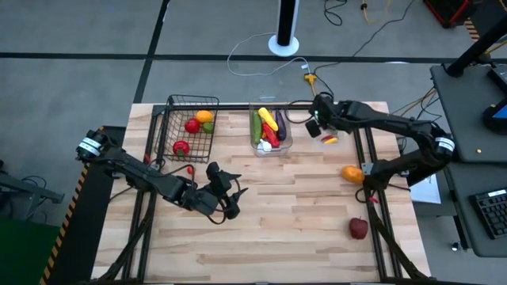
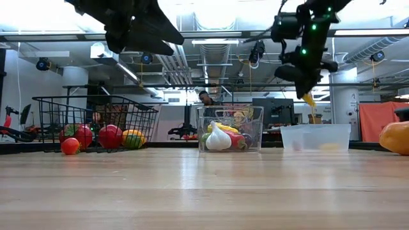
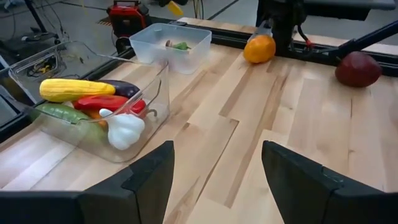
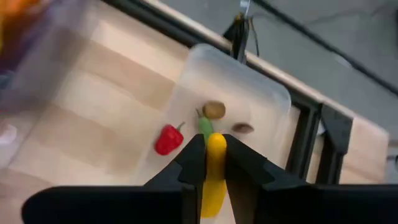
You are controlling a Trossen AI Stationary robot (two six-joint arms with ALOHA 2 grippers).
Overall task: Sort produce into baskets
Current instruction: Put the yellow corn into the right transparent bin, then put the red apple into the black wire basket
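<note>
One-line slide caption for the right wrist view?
Right gripper holds a yellow pepper above the shallow clear bin containing a small red pepper.

Yellow pepper [image 4: 214, 171]: lower end cut off by right wrist view's edge, sides covered by right end effector [image 4: 211, 163] fingers. Orange pepper [image 2: 396, 137]: cropped at low view's edge. Shallow bin [image 2: 316, 137] contents: too faint to identify there.

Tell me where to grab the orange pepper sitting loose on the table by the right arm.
Take the orange pepper across its rounded body, coming straight down from above. It lies apart from the dark red apple, but the right arm's base stands close beside it, so a side approach looks cramped. The left end effector is open.
</note>
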